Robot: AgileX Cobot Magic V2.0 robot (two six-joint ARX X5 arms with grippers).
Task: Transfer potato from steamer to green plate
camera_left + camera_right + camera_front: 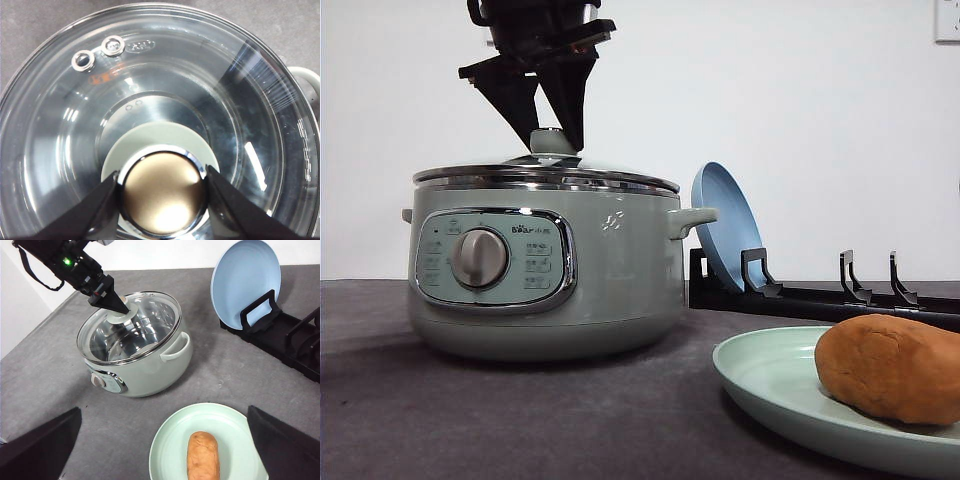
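Observation:
The potato (890,368) (202,456) lies on the green plate (770,385) (170,450) at the front right of the table. The steamer (620,280) (150,370) stands at the left with its glass lid (240,100) seated on it. Through the glass the pot looks bare inside. My left gripper (552,135) (162,200) (120,307) reaches down from above, its fingers pressed against both sides of the lid knob (162,192). My right gripper (164,412) hovers above the green plate, open and holding nothing.
A blue plate (720,225) (240,280) leans upright in a black dish rack (840,295) (290,340) behind and to the right of the steamer. Grey tabletop (520,420) lies in front of the steamer.

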